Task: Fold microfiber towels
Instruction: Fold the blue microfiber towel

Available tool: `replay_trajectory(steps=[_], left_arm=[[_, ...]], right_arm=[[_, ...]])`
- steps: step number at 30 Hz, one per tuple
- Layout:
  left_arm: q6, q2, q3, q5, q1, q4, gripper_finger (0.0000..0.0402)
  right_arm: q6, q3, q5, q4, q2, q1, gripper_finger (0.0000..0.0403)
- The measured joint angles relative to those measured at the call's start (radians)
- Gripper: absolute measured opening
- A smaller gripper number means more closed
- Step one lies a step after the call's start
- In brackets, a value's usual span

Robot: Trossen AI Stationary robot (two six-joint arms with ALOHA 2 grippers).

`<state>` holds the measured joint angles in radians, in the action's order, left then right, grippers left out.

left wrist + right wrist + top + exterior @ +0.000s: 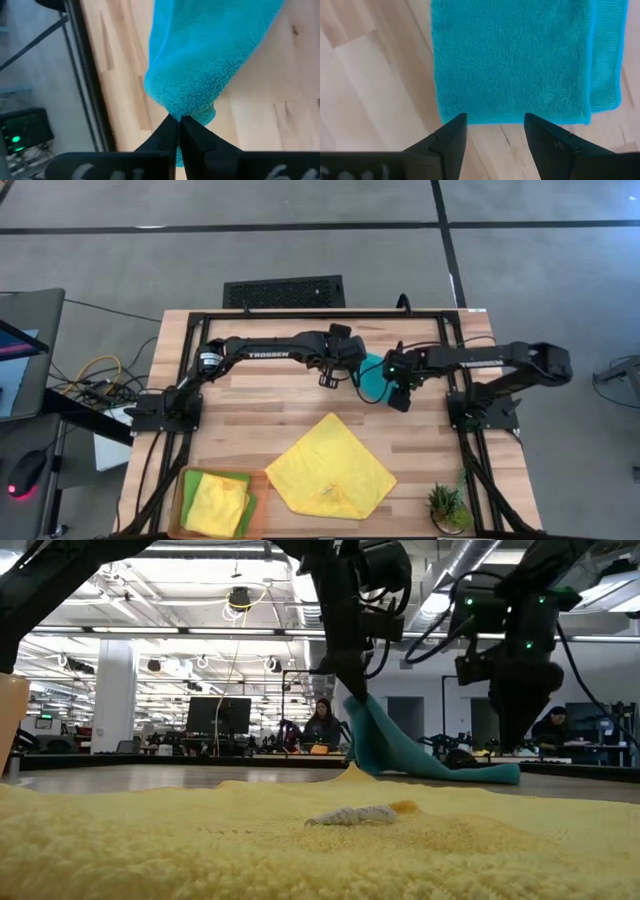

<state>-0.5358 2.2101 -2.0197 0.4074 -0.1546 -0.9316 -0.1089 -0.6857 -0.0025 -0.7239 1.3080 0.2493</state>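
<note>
Counter: wooden counter [250, 405], teal towel [374, 377] mid-back.
Left gripper [178, 122]: fingers pinching teal towel's corner, lifting to fold.
Right gripper [495, 122]: fingers wide, hovering at towel's edge.

From above, both arms hide most of the teal towel [373, 376], leaving a sliver visible. The lime green towel [191, 483] lies mostly under a folded yellow towel [217, 504]. The potted plant [447, 506] is cut by the picture's bottom edge. In the low view, the spread yellow towel [200, 840] is blurred.
</note>
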Motion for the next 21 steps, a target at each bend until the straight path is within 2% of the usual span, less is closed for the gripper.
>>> replay_trajectory(steps=[7,12,21], left_arm=[[0.000,0.000,-0.060,0.023,0.001,-0.034,0.0000],[-0.040,0.000,-0.083,0.022,0.001,0.000,0.0000],[-0.055,0.000,-0.076,-0.071,0.004,0.008,0.0000]], right_arm=[[0.012,0.000,-0.003,0.095,0.102,0.000,0.0221],[0.012,0.000,-0.003,0.116,0.173,0.000,0.0221],[0.015,-0.004,-0.002,0.131,0.201,0.001,0.0221]])
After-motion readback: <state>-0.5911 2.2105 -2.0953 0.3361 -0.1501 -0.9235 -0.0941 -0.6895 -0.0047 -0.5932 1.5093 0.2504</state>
